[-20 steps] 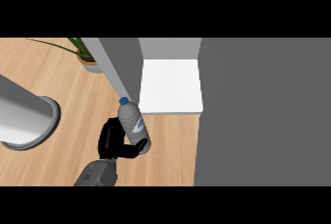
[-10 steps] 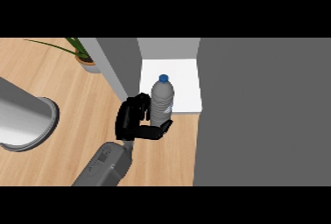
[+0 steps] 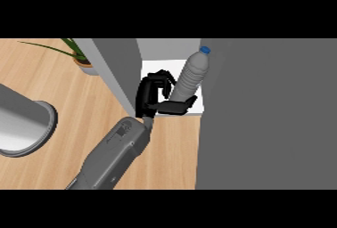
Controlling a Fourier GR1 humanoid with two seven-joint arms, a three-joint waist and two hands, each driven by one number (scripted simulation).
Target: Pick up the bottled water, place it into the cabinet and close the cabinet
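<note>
One left hand point(image 3: 155, 94) now carrying bottled water point(image 3: 189, 76) inside cabinet point(image 3: 118, 67)

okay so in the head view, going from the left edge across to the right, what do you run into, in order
Grey round object → potted plant → open cabinet door → hand → water bottle → grey cabinet side.

Bottled water point(image 3: 189, 76) is way further in now — the robot hand point(image 3: 153, 94) carries it from the worktop edge onto the white cabinet shelf point(image 3: 149, 71).
</note>
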